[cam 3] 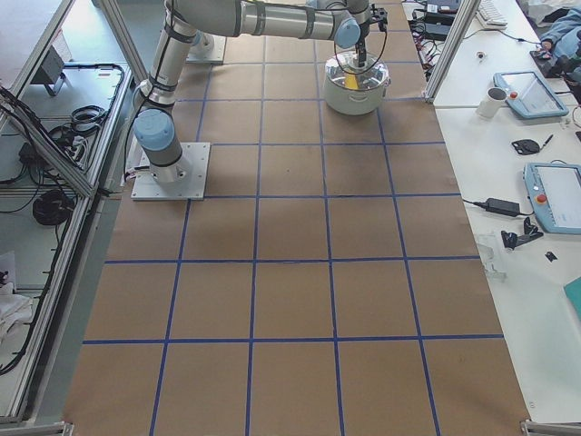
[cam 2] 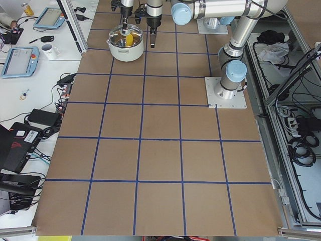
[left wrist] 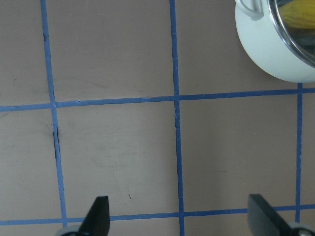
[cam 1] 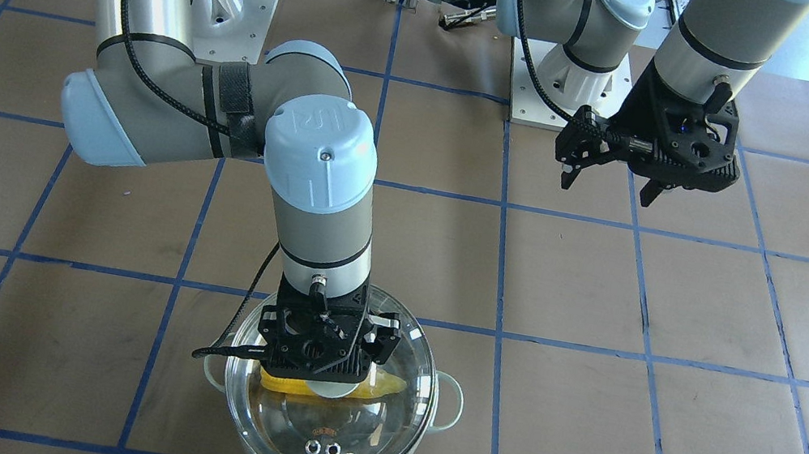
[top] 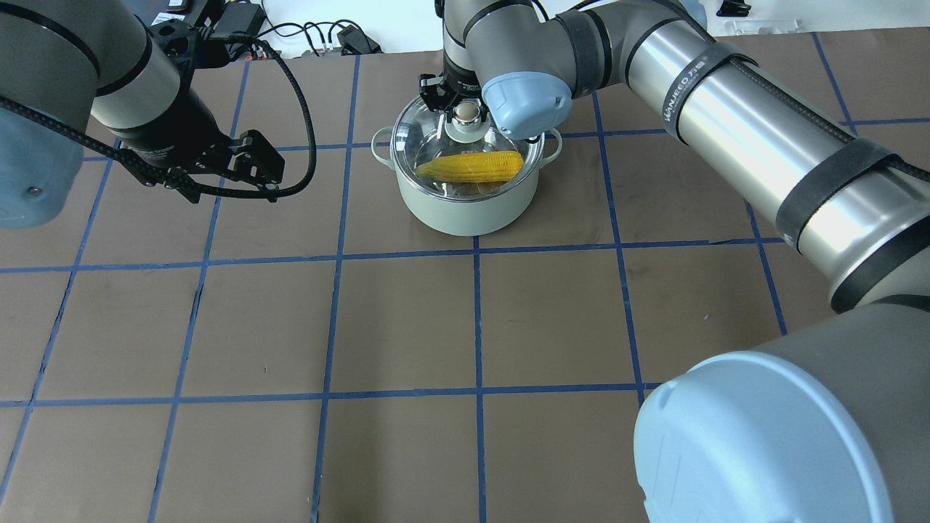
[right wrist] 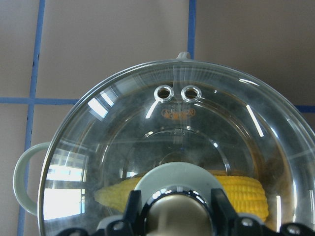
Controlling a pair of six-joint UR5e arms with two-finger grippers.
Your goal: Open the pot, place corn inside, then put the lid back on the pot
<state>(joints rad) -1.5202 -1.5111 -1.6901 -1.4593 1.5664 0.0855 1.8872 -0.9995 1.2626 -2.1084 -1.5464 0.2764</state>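
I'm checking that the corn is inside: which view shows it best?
Overhead exterior: the whole corn shows through the lid. Front-facing and right wrist views have the right gripper covering part; the others, slivers at most.

One pot (top: 472, 211) on one table (top: 407, 327). One lid (right wrist: 197, 123) with one knob (top: 467, 111). One corn cob (top: 472, 167). Two pot handles (top: 381, 138), two rivets (right wrist: 163, 92). Two pincers: left pincer (left wrist: 179, 209), right pincer (right wrist: 174, 211).

A robotics lab — blue-taped grid table (top: 407, 327), teach pendants (cam 3: 558, 195) on side benches (cam 3: 545, 309), cables (cam 2: 298, 148) about.
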